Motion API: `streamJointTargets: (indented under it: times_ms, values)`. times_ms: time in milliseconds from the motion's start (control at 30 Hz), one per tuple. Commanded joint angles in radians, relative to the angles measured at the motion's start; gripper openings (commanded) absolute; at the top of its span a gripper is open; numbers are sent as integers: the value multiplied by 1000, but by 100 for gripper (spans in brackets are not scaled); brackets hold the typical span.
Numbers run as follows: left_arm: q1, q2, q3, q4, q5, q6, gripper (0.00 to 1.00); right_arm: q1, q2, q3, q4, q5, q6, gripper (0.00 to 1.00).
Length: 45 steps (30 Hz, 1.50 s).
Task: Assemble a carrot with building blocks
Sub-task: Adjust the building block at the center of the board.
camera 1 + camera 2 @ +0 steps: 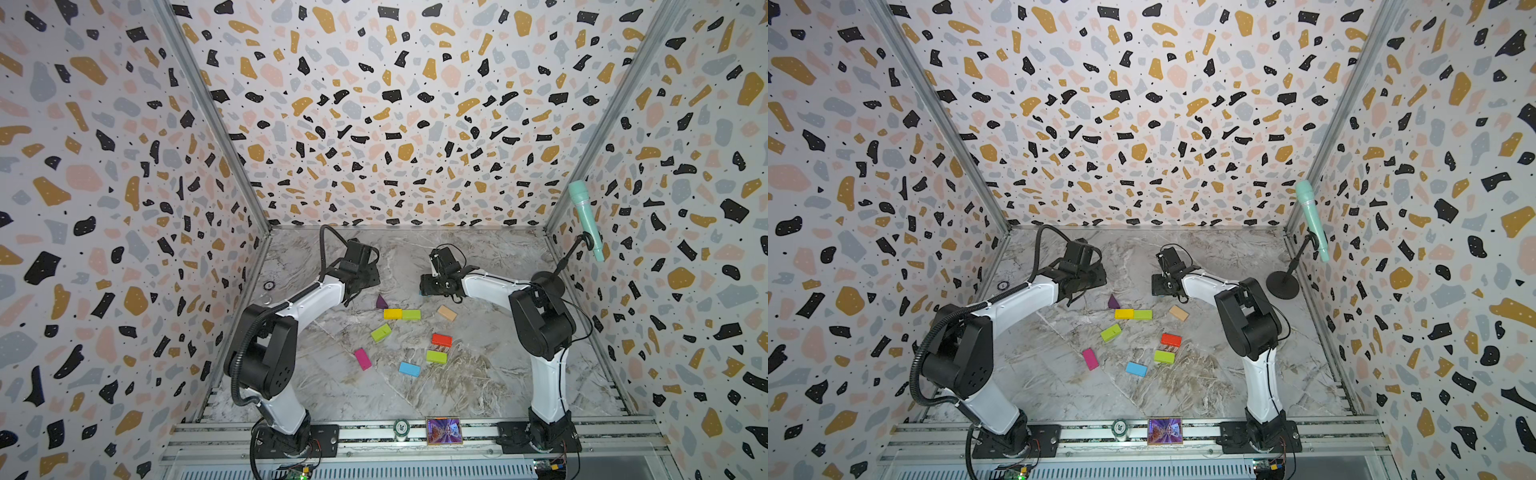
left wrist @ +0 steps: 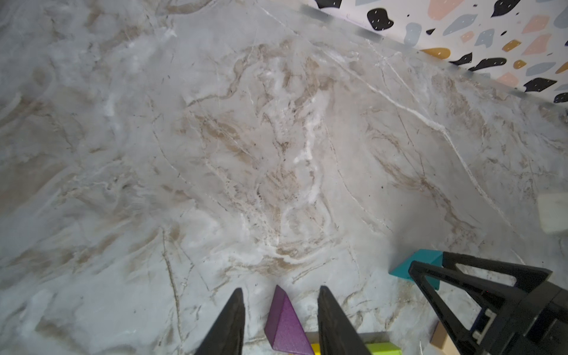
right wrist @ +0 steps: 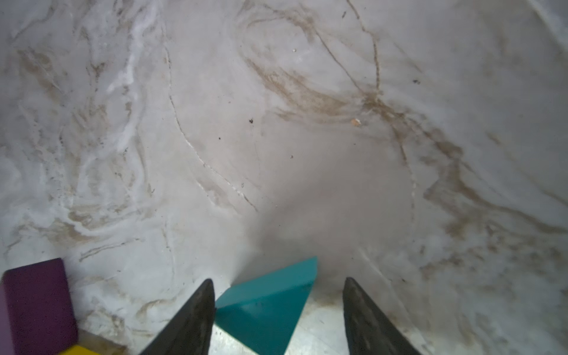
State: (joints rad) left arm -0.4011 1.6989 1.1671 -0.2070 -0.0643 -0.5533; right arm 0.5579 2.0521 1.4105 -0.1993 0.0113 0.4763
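The round token (image 1: 401, 427) on the front rail seems to read "20". Your left hand (image 2: 280, 289) hovers part open short of the purple wedge (image 2: 285, 325), pinching nothing. Your right hand (image 3: 278, 279) is spread around the teal wedge (image 3: 267, 307). On the counter (image 1: 478, 374), the yellow brick (image 1: 392, 313) and a lime brick (image 1: 411, 314) touch end to end, with loose bricks (image 1: 381, 332) nearby.

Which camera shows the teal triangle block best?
Right wrist view: the teal wedge sits large between the right gripper's jaws. Left wrist view shows part of it; in both top views that gripper nearly hides it.
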Motion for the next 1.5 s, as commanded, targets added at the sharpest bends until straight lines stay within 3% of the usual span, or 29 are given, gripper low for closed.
streamJointTargets:
  times_ms: [0, 467, 1100, 1267, 1467]
  values:
    - [5, -16, -25, 40, 27, 25, 40, 21, 0, 38, -50, 5, 41, 62]
    - [11, -10, -69, 78, 53, 19, 40, 31, -45, -41, 6, -43, 87, 46]
    - [11, -1, -90, 100, 74, 12, 39, 51, -116, -119, 31, -60, 133, 40]
    - [11, -2, -85, 96, 96, 31, 39, 48, -139, -130, 39, -52, 125, 43]
    - [9, -9, -84, 77, 111, 52, 38, 27, -243, -194, 92, -83, 30, 57]
